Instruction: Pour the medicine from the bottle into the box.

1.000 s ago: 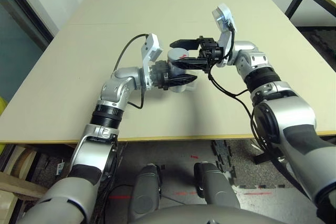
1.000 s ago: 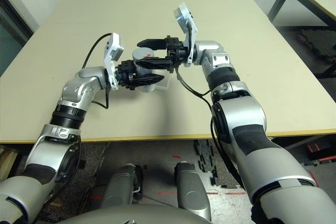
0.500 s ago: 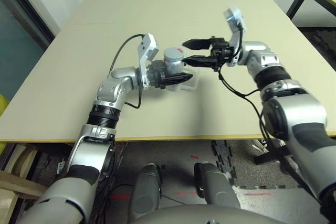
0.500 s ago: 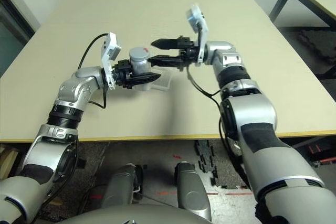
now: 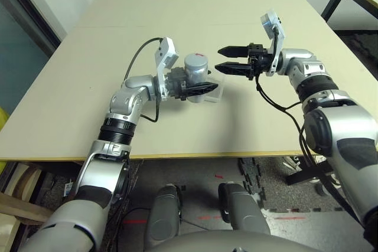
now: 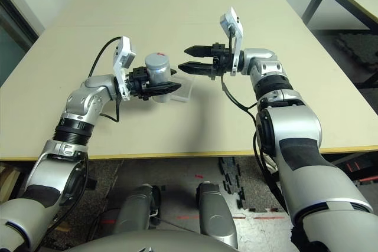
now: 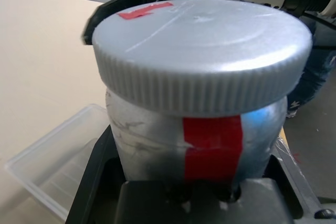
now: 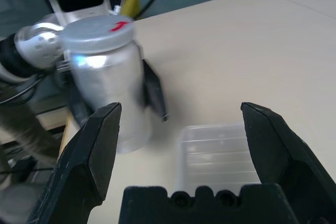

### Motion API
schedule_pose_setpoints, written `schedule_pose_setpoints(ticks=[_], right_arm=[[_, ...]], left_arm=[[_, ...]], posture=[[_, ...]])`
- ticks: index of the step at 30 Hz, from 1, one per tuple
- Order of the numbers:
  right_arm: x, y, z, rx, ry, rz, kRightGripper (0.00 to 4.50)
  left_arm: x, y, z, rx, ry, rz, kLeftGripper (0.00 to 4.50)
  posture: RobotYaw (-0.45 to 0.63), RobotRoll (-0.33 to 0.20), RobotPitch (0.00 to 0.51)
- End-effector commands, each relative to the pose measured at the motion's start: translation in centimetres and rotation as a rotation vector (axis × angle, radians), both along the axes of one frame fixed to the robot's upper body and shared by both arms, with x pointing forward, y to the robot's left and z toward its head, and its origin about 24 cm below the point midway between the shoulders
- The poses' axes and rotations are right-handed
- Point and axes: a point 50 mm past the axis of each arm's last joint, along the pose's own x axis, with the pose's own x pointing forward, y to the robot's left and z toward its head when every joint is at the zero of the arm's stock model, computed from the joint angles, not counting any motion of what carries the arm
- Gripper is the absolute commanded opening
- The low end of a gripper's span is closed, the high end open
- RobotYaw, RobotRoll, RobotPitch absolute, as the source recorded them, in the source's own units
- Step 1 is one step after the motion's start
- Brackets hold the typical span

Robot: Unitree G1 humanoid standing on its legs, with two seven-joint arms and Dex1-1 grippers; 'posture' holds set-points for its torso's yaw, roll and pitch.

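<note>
Since a second earlier, the right claw [image 5: 229,58] had drawn back from the bottle's cap [image 5: 195,61] toward the right, its fingers spread wide and holding nothing. On the left, the left claw [image 5: 199,89] was clamped around the bottle [image 5: 196,74], keeping it upright and capped, probably so no medicine could spill before the cap came off. Just beside the bottle and partly behind it, the clear box [image 6: 184,90] lay on the bench [image 5: 177,22], close enough to pour into.
</note>
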Motion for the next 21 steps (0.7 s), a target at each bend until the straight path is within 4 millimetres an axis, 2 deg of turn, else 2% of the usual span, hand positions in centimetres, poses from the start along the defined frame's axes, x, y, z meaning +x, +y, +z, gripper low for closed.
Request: schedule_pose_setpoints(ticks=[1, 10, 21], right_arm=[[-0.1, 0.6, 1.1, 0.005, -0.013, 0.070, 4.50], [-0.2, 3.4, 2.4, 0.053, -0.040, 0.162, 4.50], [-0.6, 5.1, 2.6, 0.068, -0.031, 0.228, 4.50]], left_arm=[[0.3, 0.3, 0.1, 0.006, -0.008, 0.004, 2.72], [0.2, -0.7, 0.0, 0.014, -0.017, -0.034, 2.72], [0.3, -1.5, 0.1, 0.021, -0.048, -0.060, 2.72]], posture=[[-0.09, 0.000, 0.087], [-0.10, 0.000, 0.086], [-0.10, 0.000, 0.086]])
